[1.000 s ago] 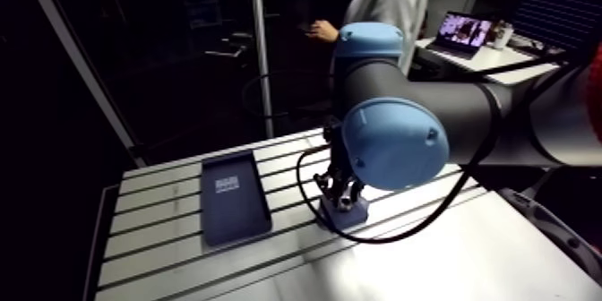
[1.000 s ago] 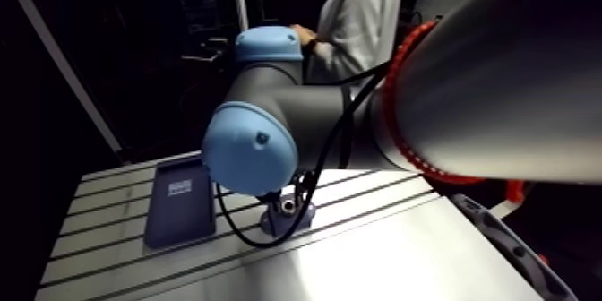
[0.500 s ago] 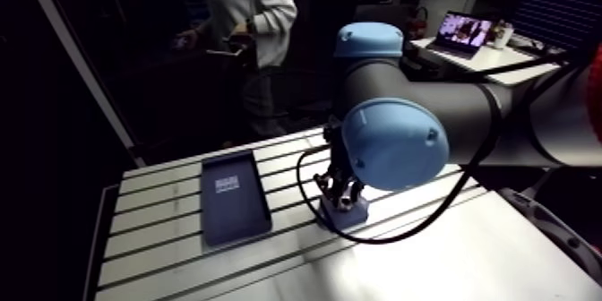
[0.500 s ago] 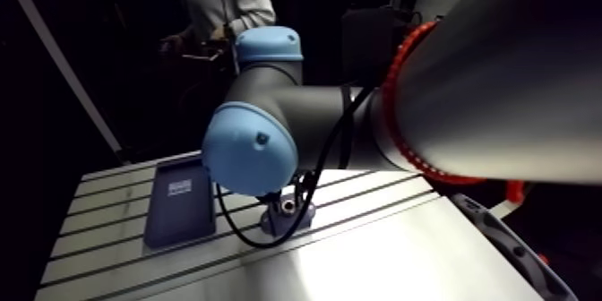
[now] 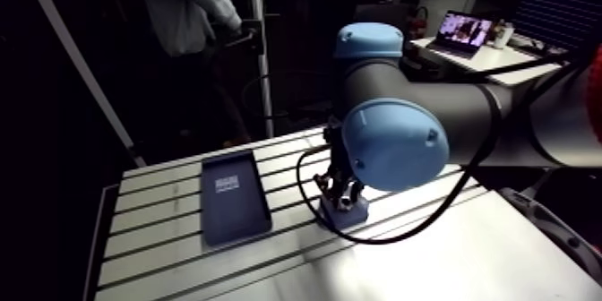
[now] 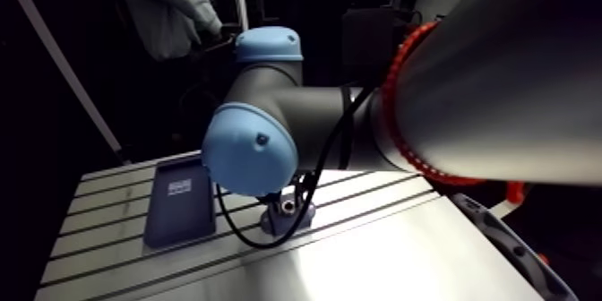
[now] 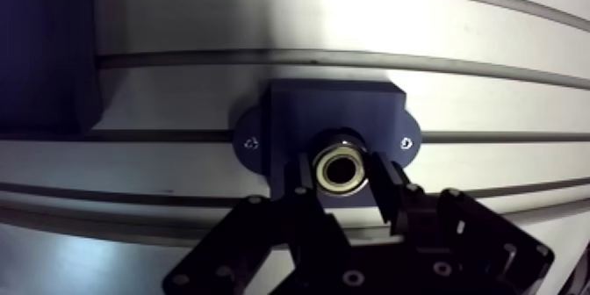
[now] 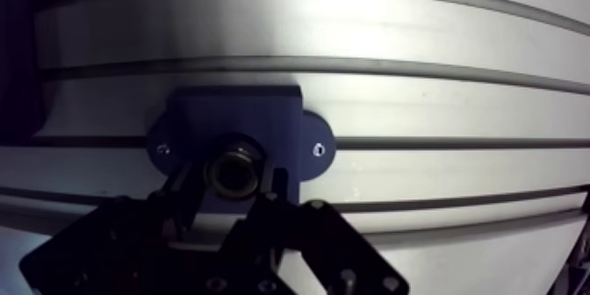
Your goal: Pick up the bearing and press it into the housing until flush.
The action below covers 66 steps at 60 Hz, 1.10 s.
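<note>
The gripper (image 7: 340, 172) has its two fingers (image 7: 384, 189) closed narrowly on the bearing (image 7: 340, 168), a small metal ring, pressing it from both sides. The bearing sits in the round hole of the housing (image 7: 329, 110), a dark blue block with a screw ear at each end, lying flat on the table (image 7: 263, 17) across one of its slots. Whether the ring is flush cannot be told. A dark tray (image 5: 235, 199) lies flat just beside the housing, apart from it. In the arm view the arm's blue-capped joint (image 5: 394, 143) hides most of the gripper. A person (image 5: 179, 9) in a light top stands beyond the table's far edge.
</note>
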{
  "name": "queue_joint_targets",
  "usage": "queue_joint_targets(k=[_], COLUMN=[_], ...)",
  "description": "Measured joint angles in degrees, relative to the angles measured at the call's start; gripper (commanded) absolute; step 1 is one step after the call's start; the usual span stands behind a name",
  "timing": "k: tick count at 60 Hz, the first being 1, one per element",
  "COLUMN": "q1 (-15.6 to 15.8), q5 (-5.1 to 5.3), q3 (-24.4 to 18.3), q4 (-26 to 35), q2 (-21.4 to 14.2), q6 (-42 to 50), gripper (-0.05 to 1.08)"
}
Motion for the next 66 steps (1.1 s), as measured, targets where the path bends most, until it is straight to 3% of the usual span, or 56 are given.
queue_joint_targets(k=[66], q1=[0.00], q5=[0.00], q3=[-0.08], q4=[-0.05], q2=[0.08], q6=[0.15], gripper=[0.62])
